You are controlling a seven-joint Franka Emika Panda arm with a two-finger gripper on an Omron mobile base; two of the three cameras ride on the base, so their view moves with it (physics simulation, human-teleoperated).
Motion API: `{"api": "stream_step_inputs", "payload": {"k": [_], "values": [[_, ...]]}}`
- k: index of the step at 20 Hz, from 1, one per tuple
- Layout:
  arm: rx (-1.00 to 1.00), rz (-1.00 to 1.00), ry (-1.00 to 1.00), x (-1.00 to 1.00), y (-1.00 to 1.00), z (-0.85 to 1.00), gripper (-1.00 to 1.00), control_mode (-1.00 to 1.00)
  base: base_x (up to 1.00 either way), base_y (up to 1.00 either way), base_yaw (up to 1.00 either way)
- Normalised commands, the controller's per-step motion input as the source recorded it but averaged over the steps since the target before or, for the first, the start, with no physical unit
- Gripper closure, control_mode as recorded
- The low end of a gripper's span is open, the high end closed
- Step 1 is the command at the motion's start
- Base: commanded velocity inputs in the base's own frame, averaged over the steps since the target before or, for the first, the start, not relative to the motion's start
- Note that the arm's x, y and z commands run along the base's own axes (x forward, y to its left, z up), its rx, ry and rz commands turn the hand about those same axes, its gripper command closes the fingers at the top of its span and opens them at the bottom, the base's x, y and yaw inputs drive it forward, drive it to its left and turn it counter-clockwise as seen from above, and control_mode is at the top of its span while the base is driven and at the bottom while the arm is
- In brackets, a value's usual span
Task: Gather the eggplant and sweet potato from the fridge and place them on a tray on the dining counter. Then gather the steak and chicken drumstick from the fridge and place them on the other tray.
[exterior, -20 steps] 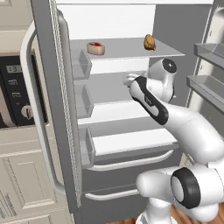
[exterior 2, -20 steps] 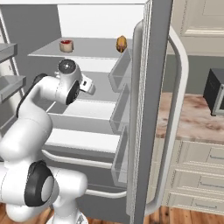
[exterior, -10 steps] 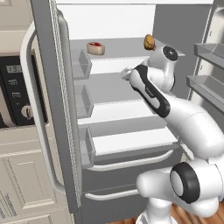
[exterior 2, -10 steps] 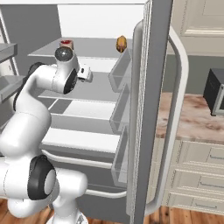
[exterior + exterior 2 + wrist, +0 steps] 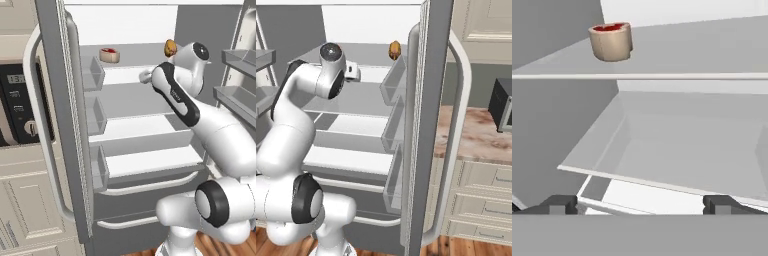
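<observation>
Open and pale grey inside, the fridge point(image 5: 135, 100) stands with its door swung left in the left base view; the steak point(image 5: 109, 54) sits far left on the top shelf point(image 5: 130, 75), the chicken drumstick point(image 5: 170, 47) to its right. From the right base view, the drumstick point(image 5: 394, 50) lies near the door bins. Seen from the hand, the fingers point(image 5: 641, 204) stand wide apart, empty, well below the steak point(image 5: 611, 41).
</observation>
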Motion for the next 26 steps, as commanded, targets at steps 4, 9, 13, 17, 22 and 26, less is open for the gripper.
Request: {"api": "stream_step_inputs", "payload": {"k": [4, 9, 13, 17, 22, 26], "values": [[-0.05, 0.12, -0.17, 0.0, 0.07, 0.32, -1.0, -1.0, 0.0, 0.0, 0.0], [-0.09, 0.07, -0.18, 0.0, 0.2, 0.22, -1.0, -1.0, 0.0, 0.0, 0.0], [-0.1, 0.01, -0.16, 0.01, 0.17, 0.11, -1.0, -1.0, 0.0, 0.0, 0.0], [-0.1, 0.0, -0.13, 0.0, 0.08, 0.31, -1.0, -1.0, 0.0, 0.0, 0.0], [-0.04, 0.0, -0.01, 0.06, 0.01, 0.49, -1.0, -1.0, 0.0, 0.0, 0.0], [0.0, 0.0, 0.0, 0.21, 0.0, 0.43, -1.0, -1.0, 0.0, 0.0, 0.0]]}}
